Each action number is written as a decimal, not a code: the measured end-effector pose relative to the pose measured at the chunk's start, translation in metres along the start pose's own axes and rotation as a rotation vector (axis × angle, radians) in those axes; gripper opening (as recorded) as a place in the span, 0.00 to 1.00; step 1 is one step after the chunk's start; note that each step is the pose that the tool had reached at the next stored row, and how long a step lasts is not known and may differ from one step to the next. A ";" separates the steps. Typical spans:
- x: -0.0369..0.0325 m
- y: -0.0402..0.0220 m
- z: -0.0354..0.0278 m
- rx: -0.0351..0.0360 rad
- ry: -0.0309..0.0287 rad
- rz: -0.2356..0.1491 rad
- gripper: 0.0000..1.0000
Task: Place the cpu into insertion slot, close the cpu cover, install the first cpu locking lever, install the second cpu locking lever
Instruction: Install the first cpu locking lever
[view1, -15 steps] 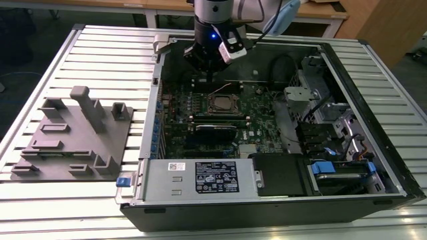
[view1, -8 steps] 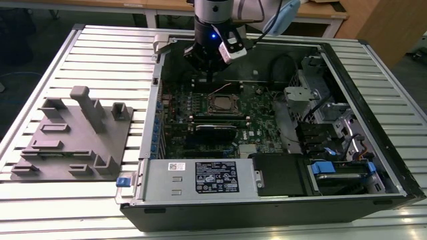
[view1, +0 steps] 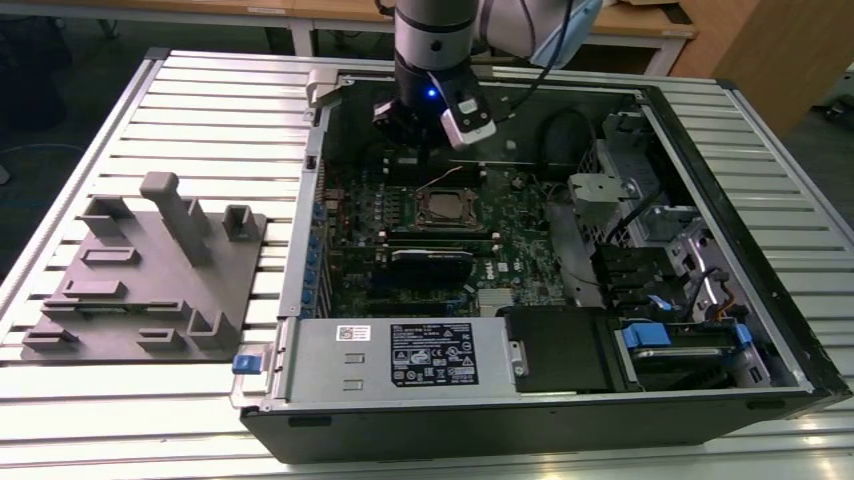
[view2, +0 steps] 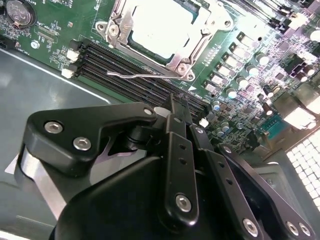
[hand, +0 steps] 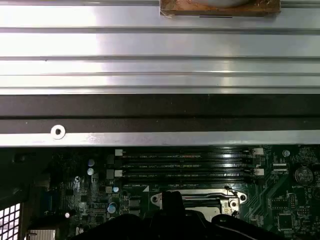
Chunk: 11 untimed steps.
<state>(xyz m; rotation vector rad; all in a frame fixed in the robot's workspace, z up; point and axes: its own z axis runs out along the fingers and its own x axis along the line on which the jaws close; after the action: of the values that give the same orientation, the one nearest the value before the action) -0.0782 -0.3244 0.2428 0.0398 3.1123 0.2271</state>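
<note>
The silver-topped cpu (view2: 160, 22) lies in the insertion slot (view1: 447, 207) on the green motherboard. The metal cpu cover (view2: 197, 45) lies flat around it, framing the chip. A thin wire locking lever (view2: 145, 76) stands raised from the socket's corner, slanting out over the black memory slots (view2: 125, 67); it is not latched. My gripper (view2: 176, 102) hangs above the board just beside the socket, on the memory-slot side, with its fingers together and nothing held. In the exterior view the gripper (view1: 416, 148) is over the far part of the board. In the first wrist view the cover (hand: 200, 199) lies past the dark fingertips (hand: 172, 201).
The open computer case (view1: 307, 200) walls in the board. A power supply (view1: 400, 355) sits at the near side and drive bays (view1: 667, 300) with cables on the exterior view's right. A grey fixture (view1: 147, 270) stands on the slatted table on the left.
</note>
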 end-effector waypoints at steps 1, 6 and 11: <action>-0.0002 -0.0060 0.0002 -0.0381 0.0000 0.006 0.11; -0.0002 -0.0067 0.0002 -0.0423 0.0001 0.007 0.11; -0.0002 -0.0074 0.0002 -0.0466 0.0001 0.008 0.11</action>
<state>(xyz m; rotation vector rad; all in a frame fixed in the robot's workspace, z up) -0.0782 -0.3317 0.2415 0.0515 3.1061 0.2996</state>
